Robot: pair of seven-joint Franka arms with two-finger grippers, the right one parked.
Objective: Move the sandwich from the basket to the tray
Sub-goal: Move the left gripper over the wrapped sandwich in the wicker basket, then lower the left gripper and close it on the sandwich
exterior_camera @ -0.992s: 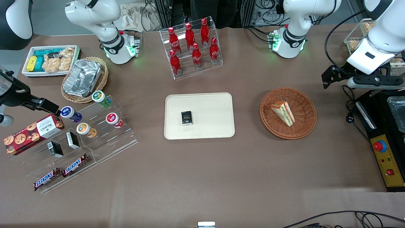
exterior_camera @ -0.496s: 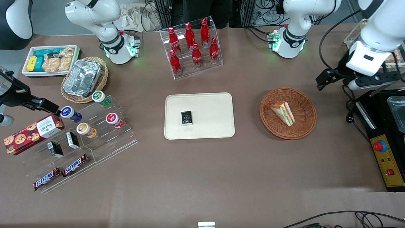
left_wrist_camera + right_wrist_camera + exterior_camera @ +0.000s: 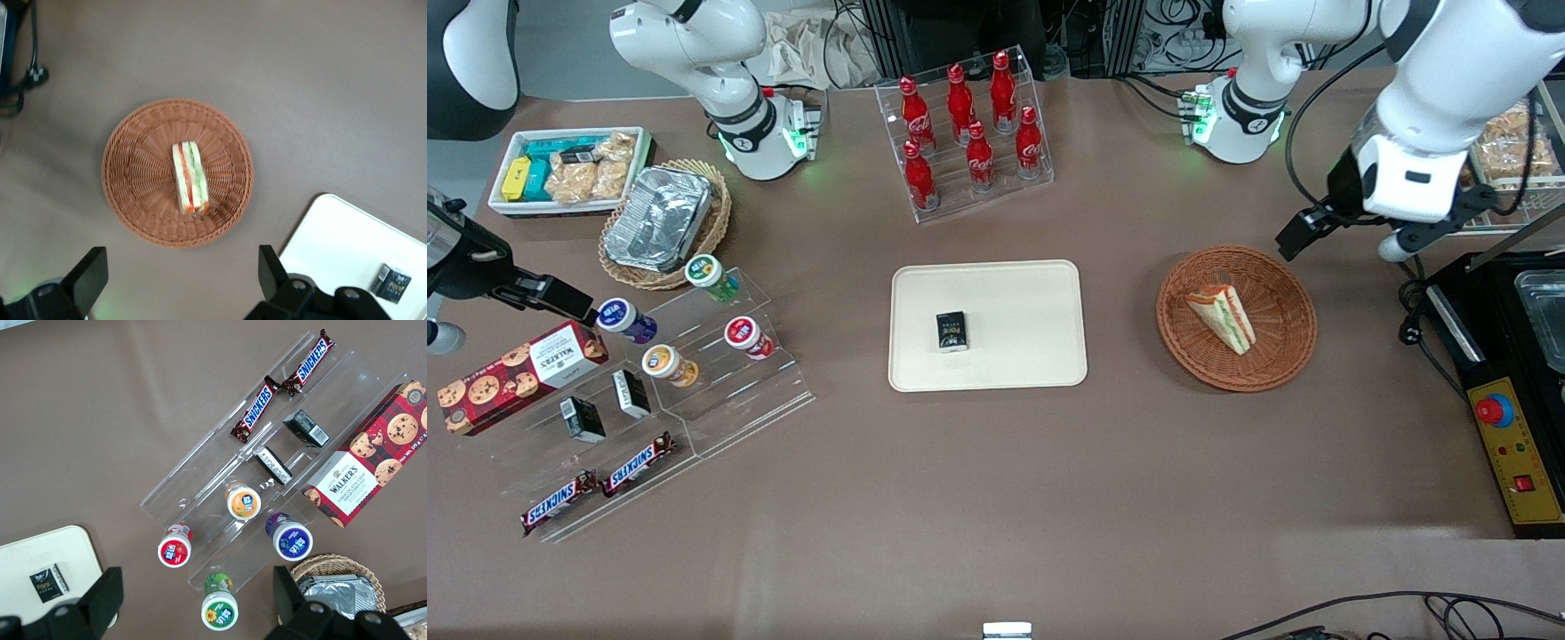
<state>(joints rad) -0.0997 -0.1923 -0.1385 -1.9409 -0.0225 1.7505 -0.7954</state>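
Sandwich wedge (image 3: 1223,317), white bread with green and orange-red filling, lies in the round reddish-brown wicker basket (image 3: 1294,329). Left gripper (image 3: 180,280) hangs high above the basket, jaws wide apart, holding nothing. Cream rectangular tray (image 3: 1014,293) carries a small black box (image 3: 951,332).

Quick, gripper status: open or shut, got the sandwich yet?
Gripper: open, holding nothing, up in the air short of the basket; the sandwich lies in the basket, untouched.
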